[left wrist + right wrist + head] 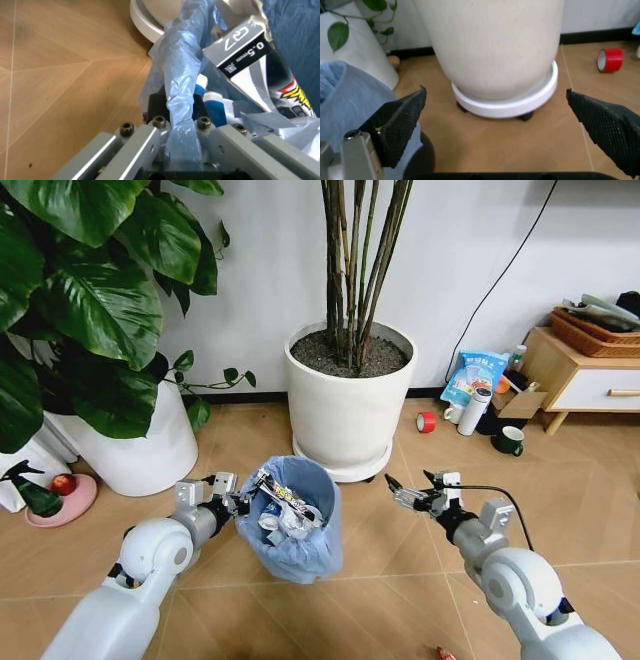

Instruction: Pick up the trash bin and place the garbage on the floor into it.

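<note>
We had left gripper [243, 498] clamped on trash bin [292, 520] rim, garbage [283, 512] inside; right gripper [412, 492] beside bin, wide open & empty; a scrap [445, 653] left on floor [380, 560]

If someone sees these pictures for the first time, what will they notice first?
The blue-lined bin at the centre, already full of litter, with the left gripper shut on its rim. Behind it a big white pot holds tall stems. The right gripper hovers open beside the bin, holding nothing.
</note>
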You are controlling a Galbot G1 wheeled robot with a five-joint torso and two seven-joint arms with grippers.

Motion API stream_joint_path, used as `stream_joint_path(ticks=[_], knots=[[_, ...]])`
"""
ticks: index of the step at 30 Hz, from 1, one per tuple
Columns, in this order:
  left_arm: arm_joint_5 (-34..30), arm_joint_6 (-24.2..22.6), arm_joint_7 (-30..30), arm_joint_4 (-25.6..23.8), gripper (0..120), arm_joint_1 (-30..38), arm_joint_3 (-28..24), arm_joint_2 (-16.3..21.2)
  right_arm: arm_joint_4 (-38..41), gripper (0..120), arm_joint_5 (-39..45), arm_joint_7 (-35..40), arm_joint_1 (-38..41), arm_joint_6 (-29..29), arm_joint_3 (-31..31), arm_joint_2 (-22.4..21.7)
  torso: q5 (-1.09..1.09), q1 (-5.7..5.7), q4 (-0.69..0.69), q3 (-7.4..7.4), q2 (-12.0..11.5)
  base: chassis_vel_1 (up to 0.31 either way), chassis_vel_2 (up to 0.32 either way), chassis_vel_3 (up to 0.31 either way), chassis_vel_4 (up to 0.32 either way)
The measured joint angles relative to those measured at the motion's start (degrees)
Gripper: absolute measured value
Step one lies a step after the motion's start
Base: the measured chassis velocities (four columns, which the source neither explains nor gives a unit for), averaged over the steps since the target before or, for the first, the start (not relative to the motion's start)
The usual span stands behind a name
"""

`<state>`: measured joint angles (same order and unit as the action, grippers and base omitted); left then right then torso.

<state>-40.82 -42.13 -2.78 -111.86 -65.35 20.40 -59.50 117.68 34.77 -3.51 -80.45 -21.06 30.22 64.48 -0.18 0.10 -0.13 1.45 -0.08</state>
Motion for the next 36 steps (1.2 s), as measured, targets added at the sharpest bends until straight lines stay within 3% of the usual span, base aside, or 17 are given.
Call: stream_joint_path(ticks=[20, 28, 31, 36], knots=[[0.01, 0.09, 0.12, -1.63, 0, -1.61, 0.73, 0.75, -0.49, 100, -6.34, -5.15, -8.69, 3.72, 4.71, 4.66, 0.00, 0.00, 0.00, 0.00, 0.00, 0.076, -0.083, -0.087, 0.078], [0.03, 0.15, 0.33, -1.89, 0, -2.01, 0.76, 0.65, -4.97, 100, -9.84, -12.26, -12.07, 5.35, 8.15, 4.49, 0.02, 0.00, 0.00, 0.00, 0.00, 0.076, -0.070, -0.074, 0.090], [0.17, 0.22, 0.49, -1.91, 0, -2.27, 0.83, 0.62, -8.16, 100, -14.71, -20.00, -14.19, 5.86, 10.79, 3.55, 0.00, 0.00, 0.00, 0.00, 0.00, 0.000, 0.000, 0.000, 0.000], [0.49, 0.39, 0.79, -1.89, 0, -2.42, 0.96, 0.59, -13.12, 100, -19.92, -22.99, -15.21, 5.91, 11.12, 3.61, 0.01, 0.01, 0.00, 0.01, -0.01, 0.000, 0.000, 0.000, 0.000]])
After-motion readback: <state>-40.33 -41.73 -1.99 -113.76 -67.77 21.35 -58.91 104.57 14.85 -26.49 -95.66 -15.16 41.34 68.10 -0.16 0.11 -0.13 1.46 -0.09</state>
